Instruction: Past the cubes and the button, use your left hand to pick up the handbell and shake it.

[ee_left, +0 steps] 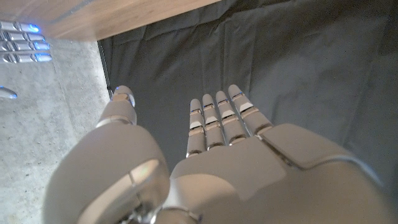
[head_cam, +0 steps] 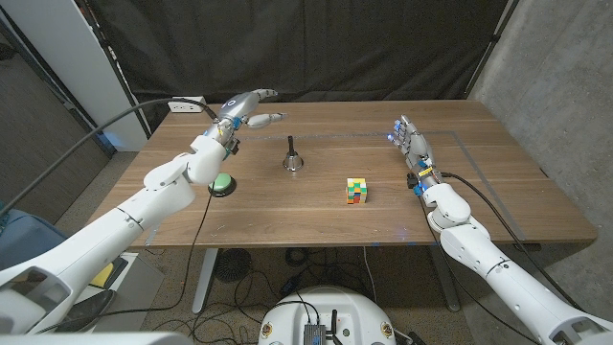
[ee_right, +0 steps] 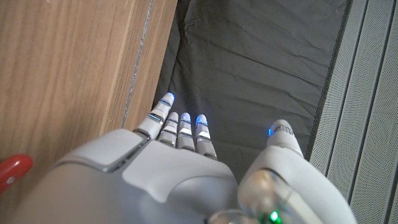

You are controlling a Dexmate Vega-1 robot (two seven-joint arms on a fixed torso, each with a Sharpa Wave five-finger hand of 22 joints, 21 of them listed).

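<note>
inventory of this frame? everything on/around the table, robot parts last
handbell: 1, dark handle with metal bell, upright near the table's middle, nothing touching it
button: 1, green on a black base, left part of the table beside the left forearm
cube block: 1 cluster, multicoloured, right of the handbell and nearer the robot
red thing: 1, red, on the wood at the right wrist view's edge; cannot tell what it is
table: 1, wooden
curtain: 1, black, behind the table
left hand: 1, silver-grey, fingers straight, raised over the far left of the table, holding nothing
right hand: 1, silver-grey with blue fingertip lights, fingers straight, over the right side, holding nothing
</note>
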